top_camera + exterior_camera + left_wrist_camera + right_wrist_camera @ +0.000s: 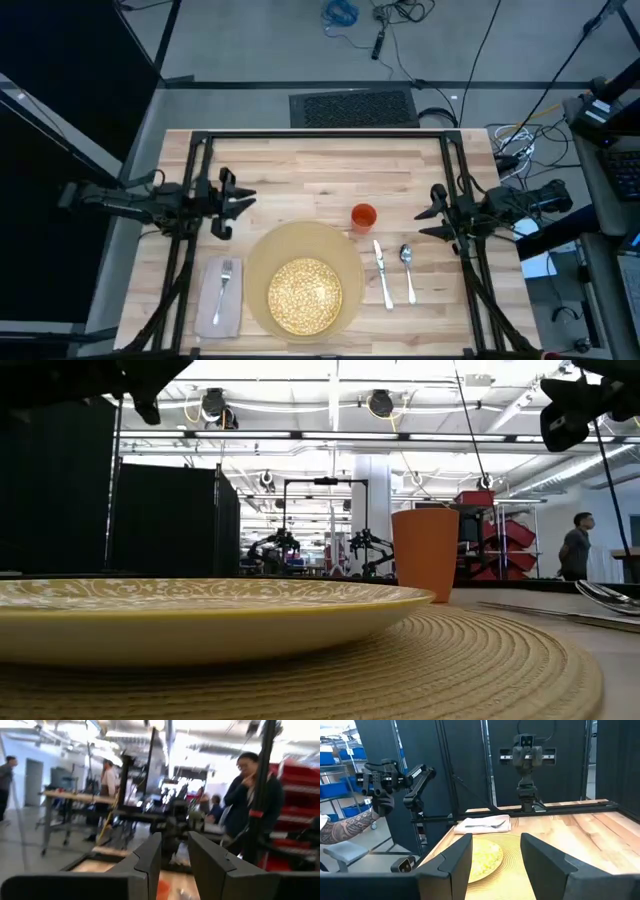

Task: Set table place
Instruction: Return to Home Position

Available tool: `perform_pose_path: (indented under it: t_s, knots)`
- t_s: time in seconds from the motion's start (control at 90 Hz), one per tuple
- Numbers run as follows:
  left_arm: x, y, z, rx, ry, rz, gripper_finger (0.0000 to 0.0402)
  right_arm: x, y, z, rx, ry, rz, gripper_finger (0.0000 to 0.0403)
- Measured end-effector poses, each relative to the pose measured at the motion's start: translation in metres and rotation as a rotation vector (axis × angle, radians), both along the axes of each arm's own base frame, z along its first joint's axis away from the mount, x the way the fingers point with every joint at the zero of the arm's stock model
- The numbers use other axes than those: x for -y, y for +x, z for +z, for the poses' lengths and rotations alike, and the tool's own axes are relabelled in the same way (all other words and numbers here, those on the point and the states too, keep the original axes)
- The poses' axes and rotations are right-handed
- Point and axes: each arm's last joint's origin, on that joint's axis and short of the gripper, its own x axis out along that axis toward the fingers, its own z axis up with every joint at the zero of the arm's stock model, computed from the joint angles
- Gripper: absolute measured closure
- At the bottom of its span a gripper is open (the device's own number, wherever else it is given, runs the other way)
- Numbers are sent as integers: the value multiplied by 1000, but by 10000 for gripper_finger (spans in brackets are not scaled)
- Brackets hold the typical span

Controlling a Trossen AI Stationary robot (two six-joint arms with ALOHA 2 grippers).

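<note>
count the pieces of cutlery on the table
3: fork on the napkin left of the mat, knife right of the mat, spoon right of the knife; none looks hidden.

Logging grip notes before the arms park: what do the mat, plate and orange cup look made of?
The mat: woven fibre or straw, matte, judging by its concentric ribbed coils. The plate: likely glazed ceramic, from its smooth yellow rim with slight sheen. The cup: probably plastic, uniform matte orange, but that is a guess.

There was 1 ea.: mat (pixel 300 240), plate (pixel 305 296) on it, napkin (pixel 210 305) & fork (pixel 226 283) left of mat, knife (pixel 383 272), spoon (pixel 408 268), cup (pixel 363 216) right.
</note>
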Motion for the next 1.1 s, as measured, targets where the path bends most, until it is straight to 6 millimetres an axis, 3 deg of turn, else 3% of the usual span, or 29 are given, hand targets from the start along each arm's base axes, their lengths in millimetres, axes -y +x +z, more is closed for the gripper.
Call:
perform_pose_path:
  t_s: [0.311,0.567,0.711,1.1]
  knots:
    - [13,-6,-3,-56,48,67,320,2,0,1,14,-13,-68,250]
    - [6,-31,-21,98,36,133,320,3,0,6,67,-14,-113,250]
    - [5,-41,-26,148,62,73,320,4,0,6,64,-19,-142,250]
    - [0,-37,-34,62,68,91,320,6,1,2,52,-56,-208,250]
